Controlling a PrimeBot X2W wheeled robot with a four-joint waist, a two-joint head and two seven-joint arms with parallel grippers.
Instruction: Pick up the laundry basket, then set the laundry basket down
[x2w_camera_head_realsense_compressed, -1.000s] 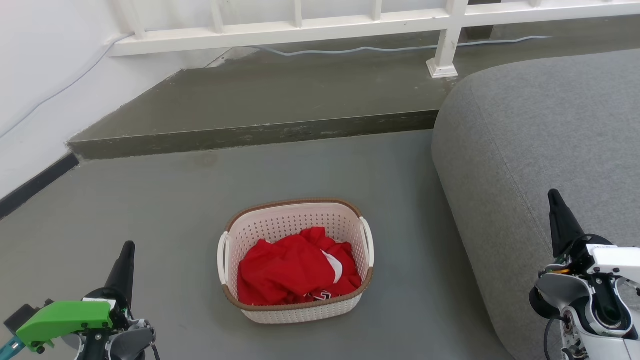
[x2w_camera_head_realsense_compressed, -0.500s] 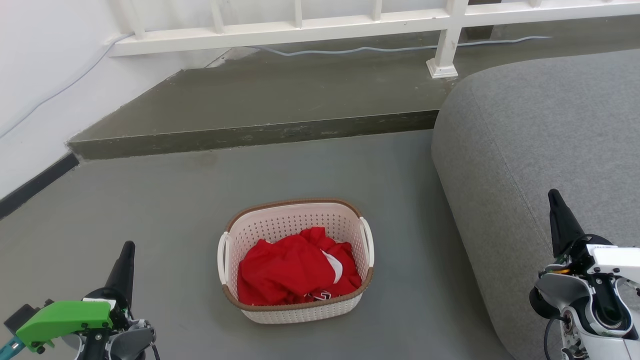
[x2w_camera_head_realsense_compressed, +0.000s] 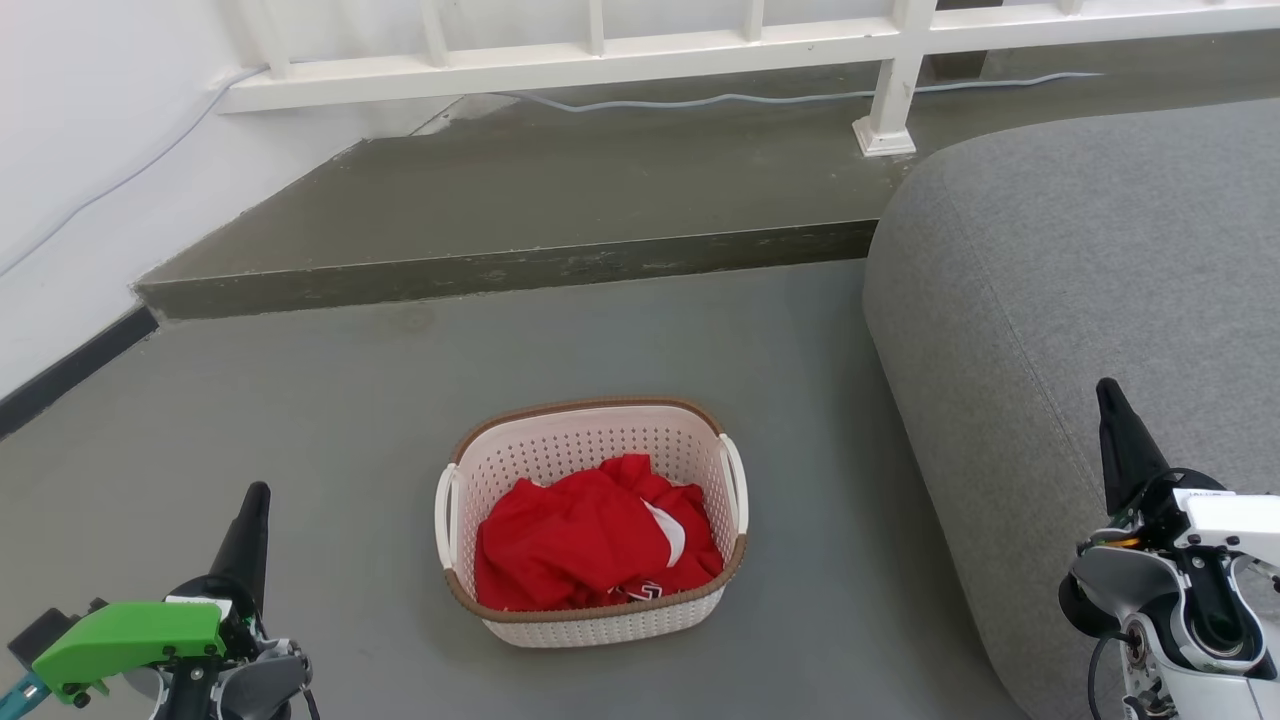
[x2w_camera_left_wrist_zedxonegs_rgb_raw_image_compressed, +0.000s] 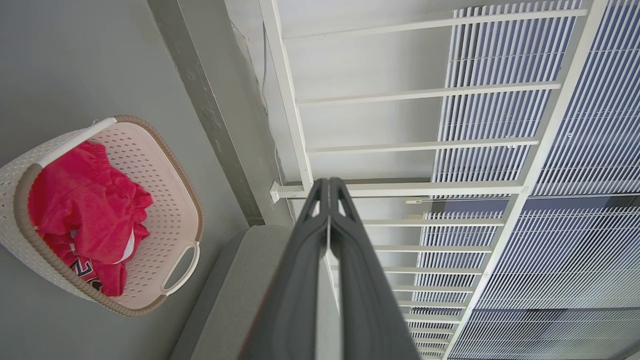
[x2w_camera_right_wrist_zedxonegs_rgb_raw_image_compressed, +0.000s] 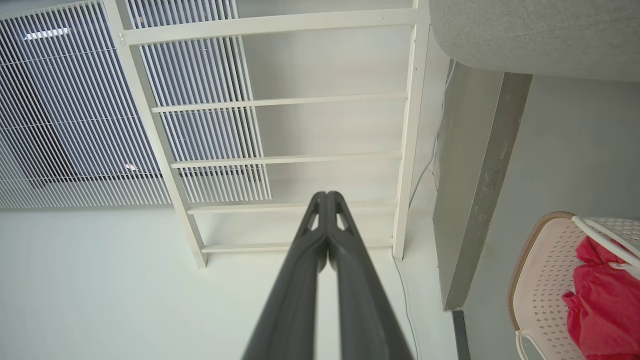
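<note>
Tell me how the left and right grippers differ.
The left gripper carries a green wrist part; the right gripper a white one. The left gripper stands over bare floor, the right gripper before the grey sofa. Both are shut, empty, clear of the laundry basket.

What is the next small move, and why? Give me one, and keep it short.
Probably bring both grippers inward and down toward the side handles, opening them on the way. The left gripper and right gripper are shut and hang well apart from the laundry basket. It sits on the floor with a red garment inside, and its left handle and right handle are untouched.
</note>
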